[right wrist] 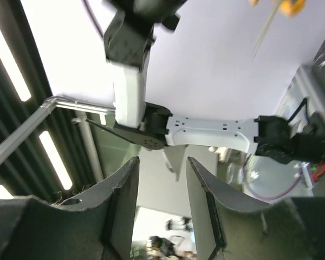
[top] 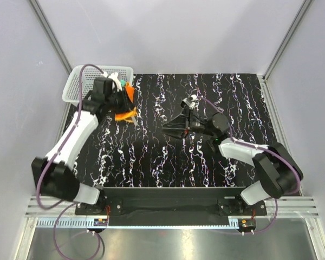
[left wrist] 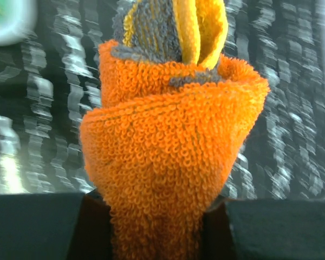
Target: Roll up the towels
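Pale grey wall panels (top: 168,32) in metal frame posts close in a black worktop (top: 206,168) streaked with white marbling. A metal rail (top: 173,208) runs along the near edge, where both arms are bolted.

At the far left corner of the worktop stands a white mesh basket (top: 78,86). The left arm (top: 78,135) reaches up to it, its wrist just beside the basket's near right corner. The left jaws are clamped on the orange towel (left wrist: 168,157), which bulges out between them in a bunched, loosely folded wad. At the wad's far end some grey terry and a strip of yellow cloth (left wrist: 206,32) stick out. I cannot tell whether that yellow is a second towel or part of the same bundle. From above, orange cloth shows on both sides of the left jaws, over the worktop and next to the basket. Whether it touches the surface I cannot tell.

Near the middle of the worktop, the right arm (top: 244,151) stretches leftward from its base at the near right. The right jaws are partly apart with nothing between them, well apart from the orange towel. The right wrist camera looks through that gap towards the left arm and the wall.
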### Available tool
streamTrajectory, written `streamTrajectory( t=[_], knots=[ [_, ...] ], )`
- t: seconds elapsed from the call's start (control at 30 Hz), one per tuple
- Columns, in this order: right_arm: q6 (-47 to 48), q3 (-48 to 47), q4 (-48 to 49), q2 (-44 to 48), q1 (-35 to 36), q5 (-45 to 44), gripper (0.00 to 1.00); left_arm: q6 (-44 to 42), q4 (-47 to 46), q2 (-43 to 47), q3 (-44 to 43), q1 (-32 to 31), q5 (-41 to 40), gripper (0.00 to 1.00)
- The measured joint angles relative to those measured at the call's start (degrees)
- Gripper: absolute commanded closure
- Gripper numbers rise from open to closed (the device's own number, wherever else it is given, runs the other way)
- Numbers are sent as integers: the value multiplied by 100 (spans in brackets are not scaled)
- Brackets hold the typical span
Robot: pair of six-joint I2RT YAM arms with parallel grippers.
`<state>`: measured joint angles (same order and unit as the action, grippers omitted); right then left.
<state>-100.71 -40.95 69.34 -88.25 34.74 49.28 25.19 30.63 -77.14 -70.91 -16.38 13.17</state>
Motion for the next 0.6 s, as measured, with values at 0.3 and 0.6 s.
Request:
streamTrajectory(
  t=[0.3, 0.6],
  knots=[
    [1217, 133, -1600, 691, -243, 304, 52, -1023, 328, -2579, -2634, 1397, 820, 100],
    [1749, 170, -2280, 691, -245, 527, 53, -1311, 407, -5254, -5707, 2396, 2131, 100]
  ],
)
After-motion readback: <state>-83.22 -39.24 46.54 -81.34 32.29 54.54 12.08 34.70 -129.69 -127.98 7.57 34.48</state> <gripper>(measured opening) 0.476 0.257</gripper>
